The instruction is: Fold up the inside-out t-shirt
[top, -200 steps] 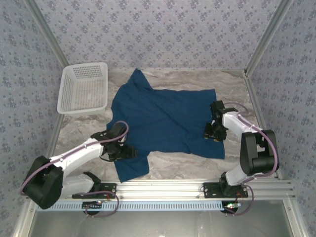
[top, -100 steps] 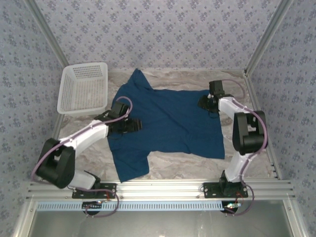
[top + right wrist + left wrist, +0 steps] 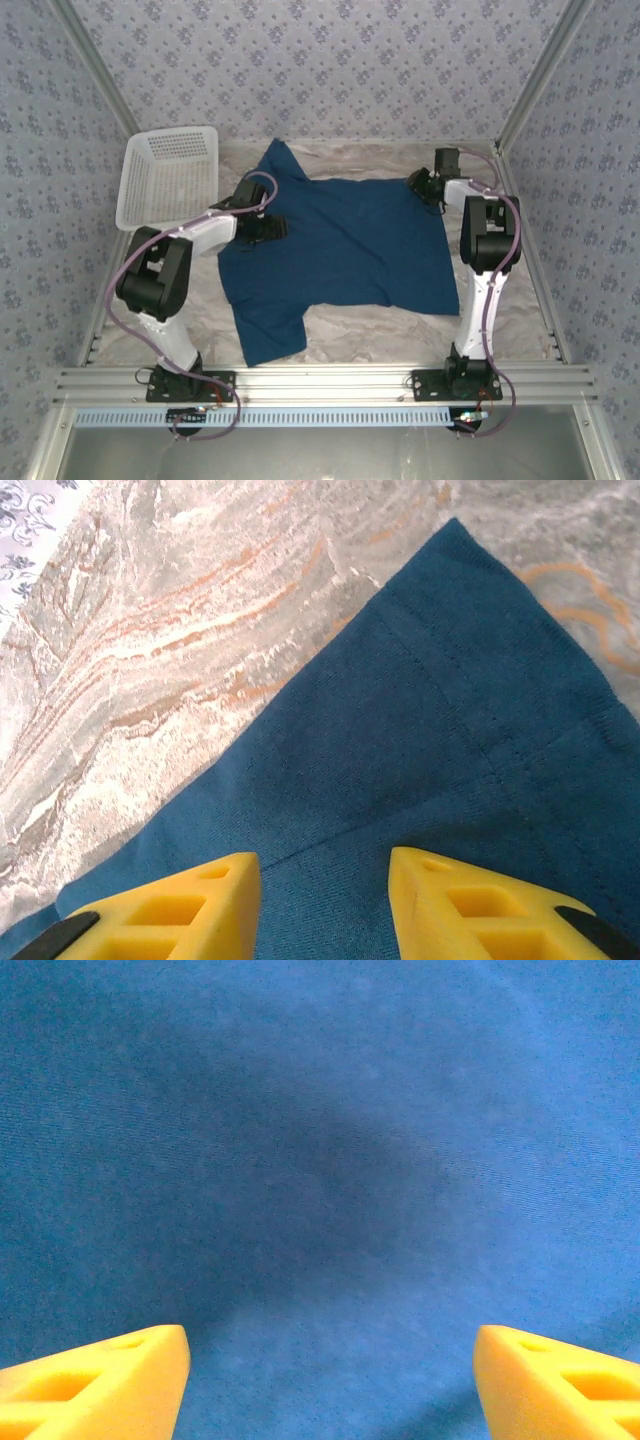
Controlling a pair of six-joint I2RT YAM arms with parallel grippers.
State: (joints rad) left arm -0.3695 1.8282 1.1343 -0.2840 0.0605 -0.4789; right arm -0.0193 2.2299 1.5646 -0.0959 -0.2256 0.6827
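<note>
Item 1. Inside-out t-shirt (image 3: 340,255): dark navy cloth, spread flat across the middle of the desk. One sleeve points to the far side, next to the basket. The other sleeve points toward the near edge on the left. The straight hem side lies to the right.

Item 2. My left pincer (image 3: 268,228): hovers over the shirt's left part, near the far sleeve. The jaws are spread wide and hold nothing. In the left wrist view, plain blue cloth lies between the yellow fingers (image 3: 100,1380).

Item 3. My right pincer (image 3: 418,183): sits at the shirt's far right corner. The jaws are partly apart and grip nothing. In the right wrist view the stitched corner lies flat beneath, with its point running out past the yellow fingertips (image 3: 200,900) onto bare desk.

Item 4. Desk (image 3: 400,330): marbled grey-and-tan surface, bare on the near right.

Item 5. White plastic lattice basket (image 3: 170,180): at the far left, tilted against the side, just beside the shirt.

Item 6. Aluminium rail (image 3: 320,380): runs along the near edge and carries both arm bases.
</note>
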